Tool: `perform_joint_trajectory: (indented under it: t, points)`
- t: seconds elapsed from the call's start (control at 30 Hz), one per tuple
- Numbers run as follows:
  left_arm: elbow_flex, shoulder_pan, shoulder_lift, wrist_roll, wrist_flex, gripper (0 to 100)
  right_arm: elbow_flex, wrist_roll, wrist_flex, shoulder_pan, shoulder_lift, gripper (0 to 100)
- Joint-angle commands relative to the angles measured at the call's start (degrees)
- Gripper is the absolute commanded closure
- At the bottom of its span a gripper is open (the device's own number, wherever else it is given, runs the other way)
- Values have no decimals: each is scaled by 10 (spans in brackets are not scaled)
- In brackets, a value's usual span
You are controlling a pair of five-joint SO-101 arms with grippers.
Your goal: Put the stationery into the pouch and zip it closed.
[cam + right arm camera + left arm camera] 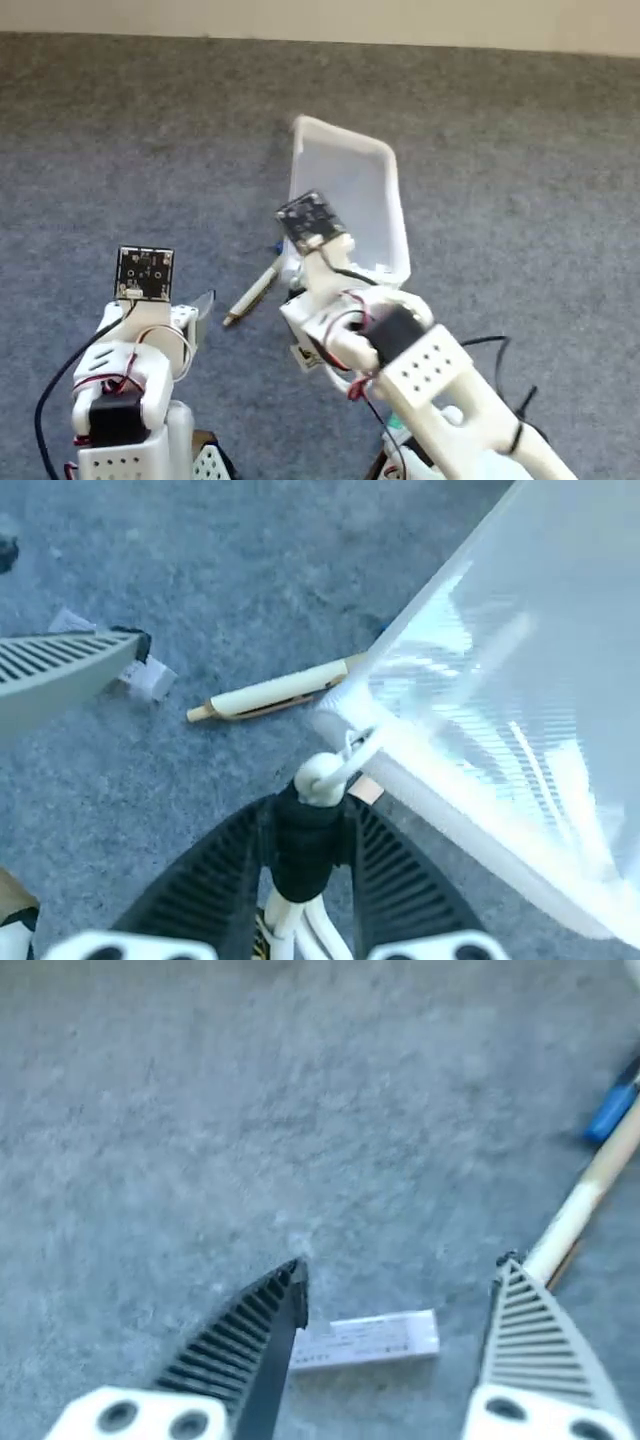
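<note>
Right gripper (pixel 310 825): jaws closed on the zip pull (pixel 322 777) of the translucent pouch (pixel 520 680), which lies at the middle of the table (pixel 100 120), its near end hidden beneath that arm. Left gripper (pixel 400 1280): wide open, holding nothing, above a white eraser (pixel 365 1340). A cream pen (pixel 585 1200) lies beside it, and a blue item (pixel 610 1110) is cut off.

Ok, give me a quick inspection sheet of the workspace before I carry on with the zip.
surface: grey carpet-like mat.
job's things: translucent pouch; cream pen and white eraser lie outside it on the mat; blue item near the pen.
clutter: small tan thing, too cut off to identify.
grippers: left gripper open over the eraser; right gripper shut on the pouch's zip pull.
cables: black cable by the left arm, another beside the right arm.
surroundings: pale strip beyond the mat.
</note>
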Motion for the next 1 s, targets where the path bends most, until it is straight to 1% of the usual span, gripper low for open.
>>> perform_joint_trajectory:
  t: [0.0, 0.13, 0.27, 0.4, 0.53, 0.63, 0.73, 0.8, 0.97]
  points:
    - [-78, 53, 0, 37, -10, 722, 19, 23, -24, 35, -101, 992]
    - [-114, 112, 0, 75, -10, 720, 80, 47, -66, 43, -192, 992]
    - [-131, 176, 0, 82, -13, 719, 138, 70, -86, 43, -294, 992]
    - [-131, 219, 1, 83, -58, 722, 179, 82, -87, 43, -394, 992]
    - [-131, 257, 1, 83, -86, 723, 216, 83, -87, 43, -478, 992]
    - [-130, 269, 1, 87, -96, 723, 241, 110, -87, 43, -525, 992]
    - [-128, 269, 1, 123, -103, 723, 269, 135, -87, 43, -563, 992]
    - [-116, 269, 1, 142, -109, 723, 276, 146, -87, 43, -570, 992]
    - [-102, 271, 1, 144, -125, 723, 279, 160, -87, 43, -567, 992]
